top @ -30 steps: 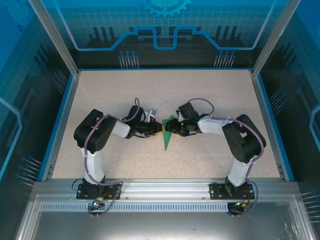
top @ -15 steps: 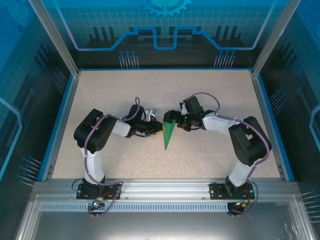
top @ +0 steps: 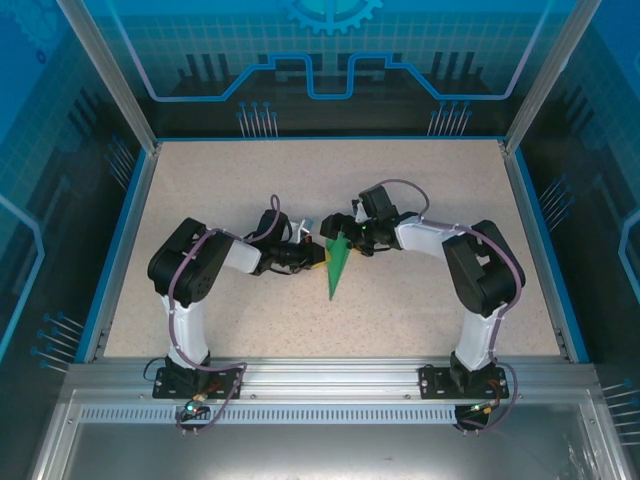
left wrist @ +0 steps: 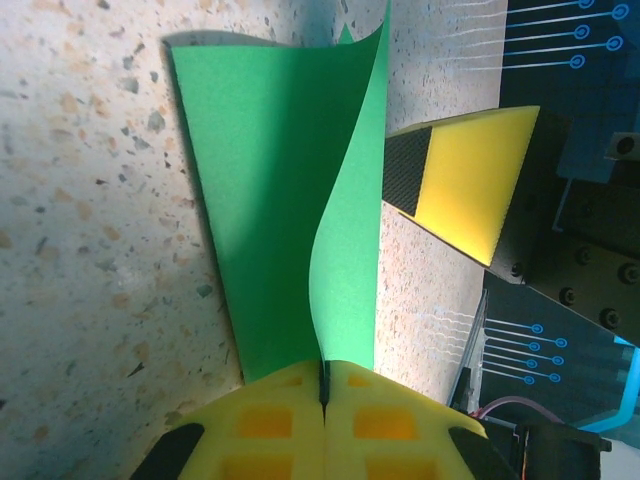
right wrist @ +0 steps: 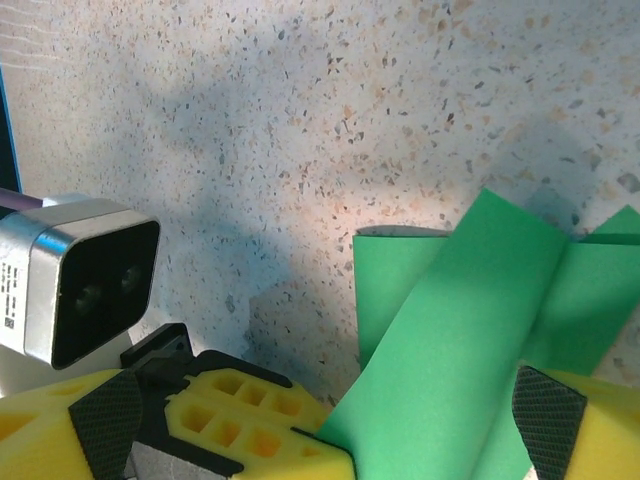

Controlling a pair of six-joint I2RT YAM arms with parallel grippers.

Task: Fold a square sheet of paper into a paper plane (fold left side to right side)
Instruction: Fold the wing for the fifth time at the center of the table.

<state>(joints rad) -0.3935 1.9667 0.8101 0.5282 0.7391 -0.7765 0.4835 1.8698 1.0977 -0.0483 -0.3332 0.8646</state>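
left end effector [left wrist: 323, 385] clamps green paper [left wrist: 265, 200]; right end effector [right wrist: 328, 415] straddles it.

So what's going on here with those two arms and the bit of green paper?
Two robot arms are folding a green sheet of paper into a paper plane on the speckled table. The sheet is already creased into a narrow pointed shape. The left gripper is pinched shut on one edge of it, and a flap curls up off the table. The right gripper is open, and the raised flap appears to lie between its spread fingers, unclamped.
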